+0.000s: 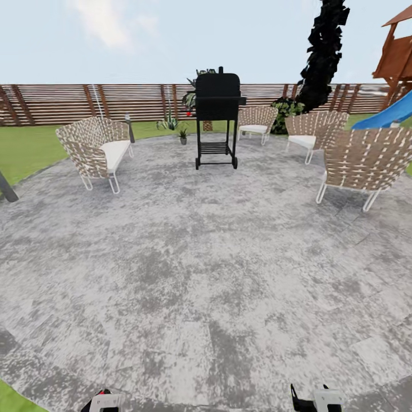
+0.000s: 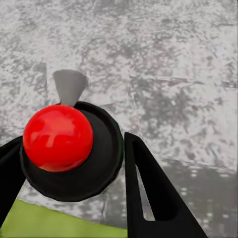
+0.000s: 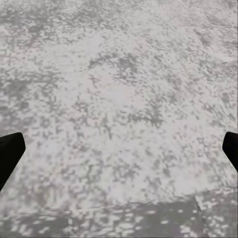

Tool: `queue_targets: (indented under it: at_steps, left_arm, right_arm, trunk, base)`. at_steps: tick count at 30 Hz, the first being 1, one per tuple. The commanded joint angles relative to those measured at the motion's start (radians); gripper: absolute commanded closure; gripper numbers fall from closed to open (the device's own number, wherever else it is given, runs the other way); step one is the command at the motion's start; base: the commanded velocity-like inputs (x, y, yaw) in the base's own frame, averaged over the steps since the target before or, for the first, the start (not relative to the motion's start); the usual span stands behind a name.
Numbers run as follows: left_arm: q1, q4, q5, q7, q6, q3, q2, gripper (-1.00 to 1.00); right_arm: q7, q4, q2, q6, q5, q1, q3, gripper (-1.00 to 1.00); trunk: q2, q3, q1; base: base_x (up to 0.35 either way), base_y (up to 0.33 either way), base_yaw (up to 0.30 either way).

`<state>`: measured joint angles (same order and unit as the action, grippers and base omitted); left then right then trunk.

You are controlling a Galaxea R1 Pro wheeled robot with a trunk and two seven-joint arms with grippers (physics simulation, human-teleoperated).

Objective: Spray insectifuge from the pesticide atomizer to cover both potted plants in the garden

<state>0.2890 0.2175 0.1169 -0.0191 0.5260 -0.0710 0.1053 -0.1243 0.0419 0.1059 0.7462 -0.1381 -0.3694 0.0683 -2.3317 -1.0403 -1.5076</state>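
In the left wrist view my left gripper [image 2: 74,141] is closed around a round black object with a glossy red dome [image 2: 58,137]. This looks like the pesticide atomizer seen end-on, with a black finger against each side. The head view shows that gripper [image 1: 106,401] at the bottom edge with a red speck on it. My right gripper [image 1: 317,399] is low at the bottom right. It stands open [image 3: 119,153] over bare paving, with nothing between its fingers. One small potted plant sits far off at the back rim of the patio, left of the grill.
A round grey paved patio [image 1: 206,269] stretches ahead. A black grill [image 1: 217,117] stands at its far middle, with a woven sofa [image 1: 97,149] at the left and woven chairs [image 1: 366,160] at the right. A brown slatted fence [image 1: 68,103] and lawn lie behind. A blue slide [image 1: 395,111] is at far right.
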Motion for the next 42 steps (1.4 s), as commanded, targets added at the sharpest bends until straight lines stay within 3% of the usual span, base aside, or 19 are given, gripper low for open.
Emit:
queue_targets:
  at_steps: [1,23,42]
  left_arm:
    - [0.001,-0.001,0.010,-0.002,0.003,-0.007,0.001,1.00]
    - [0.001,0.000,0.010,-0.002,0.005,-0.007,0.001,1.00]
    - [0.001,-0.001,0.010,-0.002,0.004,-0.007,0.001,1.00]
  right_arm:
    - [-0.005,0.000,0.000,0.002,-0.011,0.000,0.007,-1.00]
    - [-0.005,0.000,0.000,0.002,-0.011,0.000,0.006,-1.00]
    - [-0.003,0.000,0.000,0.002,-0.011,0.000,0.006,-1.00]
  trunk:
    - [0.000,-0.001,0.000]
    - [0.000,-0.001,0.000]
    - [0.000,-0.001,0.000]
  base:
    - [0.340,0.000,0.277]
    - [0.340,0.024,0.249]
    - [0.340,0.000,0.010]
